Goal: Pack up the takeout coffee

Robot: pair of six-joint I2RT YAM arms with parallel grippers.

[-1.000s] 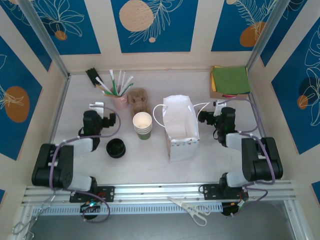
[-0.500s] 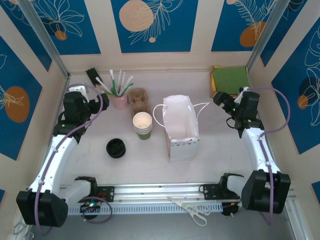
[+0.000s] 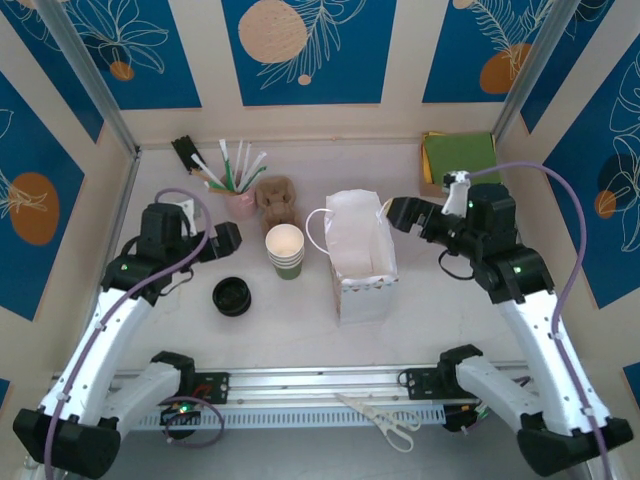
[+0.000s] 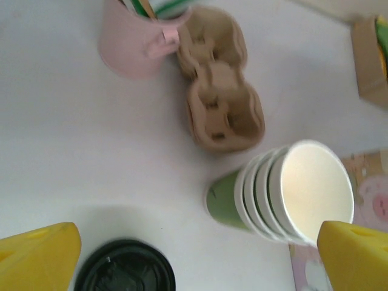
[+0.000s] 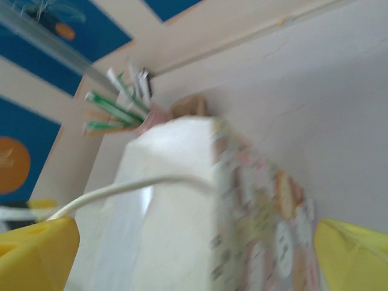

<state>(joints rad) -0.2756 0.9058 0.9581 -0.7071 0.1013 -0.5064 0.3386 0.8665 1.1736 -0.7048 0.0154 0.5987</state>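
Observation:
The things for the takeout coffee are in view. A stack of lidless green cups (image 3: 285, 250) (image 4: 285, 191) stands mid-table, with a small stack of black lids (image 3: 232, 296) (image 4: 124, 267) lying to its left. The white bag (image 3: 360, 250) (image 5: 182, 212) stands upright and open just right of the cups. My left gripper (image 3: 228, 240) (image 4: 195, 257) hovers open above the table between lids and cups, holding nothing. My right gripper (image 3: 400, 213) (image 5: 194, 254) is open beside the bag's upper right edge, its yellow fingers either side of the bag's rim and handle.
A brown cardboard cup carrier (image 3: 278, 200) (image 4: 221, 97) and a pink cup of straws (image 3: 240, 203) (image 4: 130, 42) stand behind the green cups. Green napkins in a box (image 3: 460, 160) sit at the back right. Scissors (image 3: 385, 420) lie on the front rail.
Both arms unfolded from their rest pose, swung outward, then came in toward the middle: the left toward the lids and cups, the right toward the bag. Both grippers stayed open.

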